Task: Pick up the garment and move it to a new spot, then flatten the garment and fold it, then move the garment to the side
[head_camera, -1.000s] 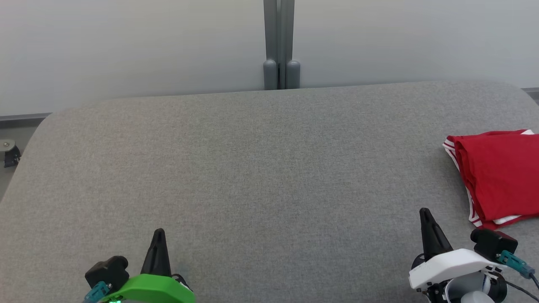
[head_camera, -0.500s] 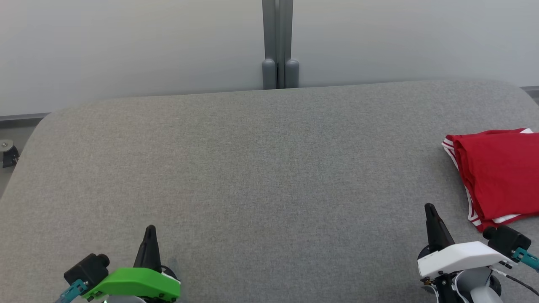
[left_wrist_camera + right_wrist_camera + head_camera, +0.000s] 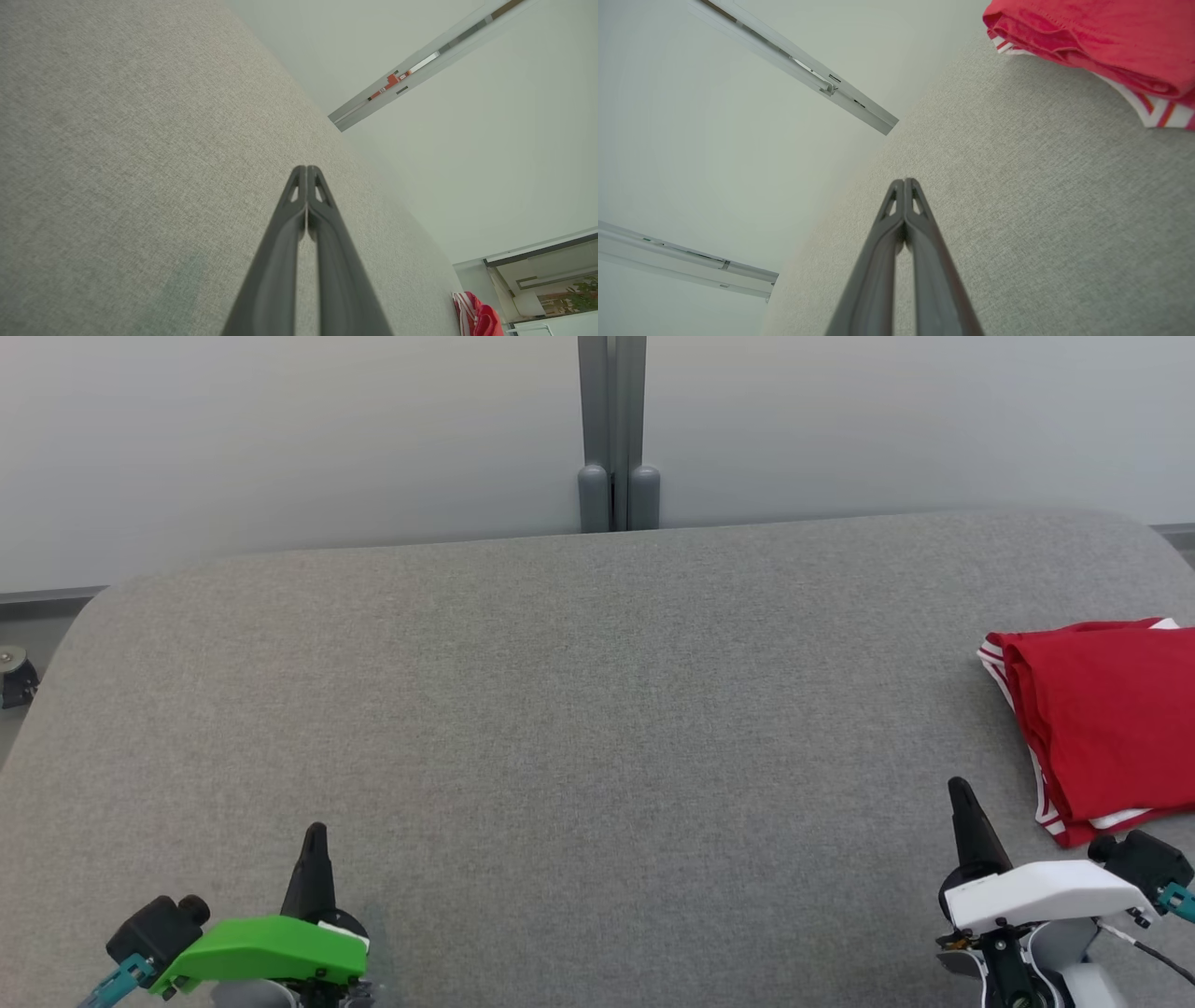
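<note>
The garment (image 3: 1106,719) is red with white stripes. It lies folded at the right edge of the grey table (image 3: 560,709). In the right wrist view the garment (image 3: 1101,42) fills the top right corner; in the left wrist view the garment (image 3: 476,319) is a small red patch at the bottom right. My right gripper (image 3: 959,791) is shut and holds nothing, a short way to the left of the garment's near corner. My left gripper (image 3: 315,833) is shut and holds nothing at the near left of the table. Both wrist views show the fingertips pressed together: left gripper (image 3: 306,169), right gripper (image 3: 904,182).
A pale wall rises behind the table, with a grey post (image 3: 616,429) at its middle. A small caster (image 3: 11,672) stands on the floor past the table's left edge.
The left gripper has moved left and slightly away from me. The right gripper has shifted slightly right. The garment has not moved.
</note>
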You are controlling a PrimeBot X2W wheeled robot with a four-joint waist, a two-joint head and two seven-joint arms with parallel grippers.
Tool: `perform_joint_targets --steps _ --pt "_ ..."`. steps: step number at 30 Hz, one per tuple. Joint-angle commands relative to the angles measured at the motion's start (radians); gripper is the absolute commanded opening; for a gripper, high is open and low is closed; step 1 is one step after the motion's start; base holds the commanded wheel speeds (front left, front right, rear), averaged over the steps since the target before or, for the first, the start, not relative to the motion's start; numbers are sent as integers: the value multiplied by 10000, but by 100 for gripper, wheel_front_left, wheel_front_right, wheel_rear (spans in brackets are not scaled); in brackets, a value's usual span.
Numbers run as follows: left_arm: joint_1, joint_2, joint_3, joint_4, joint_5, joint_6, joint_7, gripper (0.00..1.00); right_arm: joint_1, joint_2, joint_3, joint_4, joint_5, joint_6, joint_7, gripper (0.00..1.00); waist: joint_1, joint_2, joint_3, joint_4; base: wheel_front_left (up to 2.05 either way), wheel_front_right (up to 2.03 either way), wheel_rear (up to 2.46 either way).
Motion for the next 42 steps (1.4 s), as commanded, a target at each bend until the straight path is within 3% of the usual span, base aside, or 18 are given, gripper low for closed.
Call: perform_joint_targets --steps 1,42 --pt "-327 84 101 -142 -307 -98 74 0 -271 -49 -48 -166 306 6 76 0 0 0 2 -4 0 0 0" --pt "-647 145 1039 -332 -4102 -709 1128 0 -517 -75 -431 -416 4312 5 1166 0 0 0 76 -118 0 0 0"
